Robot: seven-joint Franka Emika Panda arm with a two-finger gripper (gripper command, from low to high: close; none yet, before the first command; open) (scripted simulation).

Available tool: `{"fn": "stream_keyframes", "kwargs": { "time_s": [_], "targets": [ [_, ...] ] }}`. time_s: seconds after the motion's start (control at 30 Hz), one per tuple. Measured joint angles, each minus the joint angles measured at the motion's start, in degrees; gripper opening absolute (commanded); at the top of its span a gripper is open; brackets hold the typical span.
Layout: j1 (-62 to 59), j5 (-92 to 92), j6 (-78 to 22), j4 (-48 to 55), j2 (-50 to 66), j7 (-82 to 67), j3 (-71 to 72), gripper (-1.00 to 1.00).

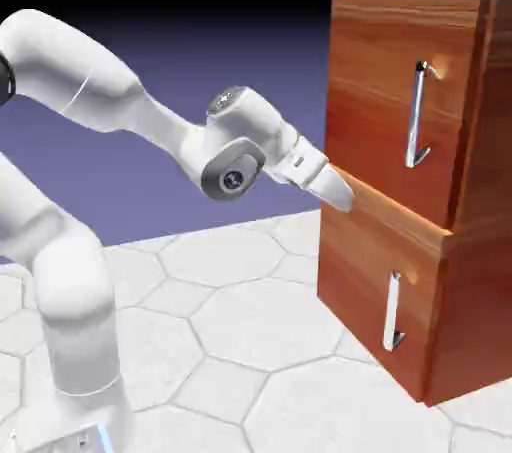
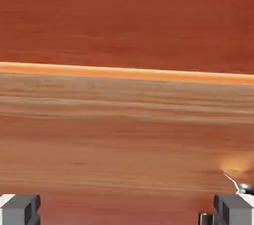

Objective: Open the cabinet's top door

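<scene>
The cabinet (image 1: 470,241) stands at the right of the exterior view, reddish-brown wood with two stacked front panels. The top door (image 1: 375,91) is the upper panel and looks shut, its long vertical silver handle (image 1: 418,116) well to the right of my hand. My gripper (image 1: 340,193) sits at the cabinet's left front edge, level with the seam between the panels, touching or nearly touching the wood. In the hand view wood grain fills the frame, crossed by a bright seam (image 2: 127,72). The gripper (image 2: 126,211) is open, with nothing between its fingertips (image 2: 20,209). A silver handle end (image 2: 240,185) shows above the right tip.
The lower panel (image 1: 360,281) carries a shorter vertical silver handle (image 1: 393,313), and its top edge juts out as a small ledge under the top door. The cabinet rests on a pale hexagon-tiled floor (image 1: 240,341). My white arm (image 1: 120,101) reaches in from the left.
</scene>
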Motion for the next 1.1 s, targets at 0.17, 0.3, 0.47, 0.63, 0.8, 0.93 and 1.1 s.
{"fn": "stream_keyframes", "kwargs": {
  "time_s": [0.17,0.3,0.47,0.63,0.8,0.93,1.1],
  "targets": [
    [3.6,-12.5,-0.1,2.3,-1.5,9.5,-4.3,0.0],
    [6.5,-22.4,-0.2,4.2,-2.7,17.2,-7.7,0.0],
    [10.1,-34.9,-0.2,6.5,-4.2,26.7,-12.0,0.0],
    [13.8,-47.4,-0.3,8.8,-5.8,36.2,-16.3,0.0],
    [17.4,-59.8,-0.4,11.1,-7.3,45.7,-20.5,0.0],
    [20.3,-69.8,-0.5,13.0,-8.5,53.4,-24.0,0.0],
    [23.9,-82.2,-0.6,15.3,-10.0,62.9,-28.2,0.0]
  ]
}}
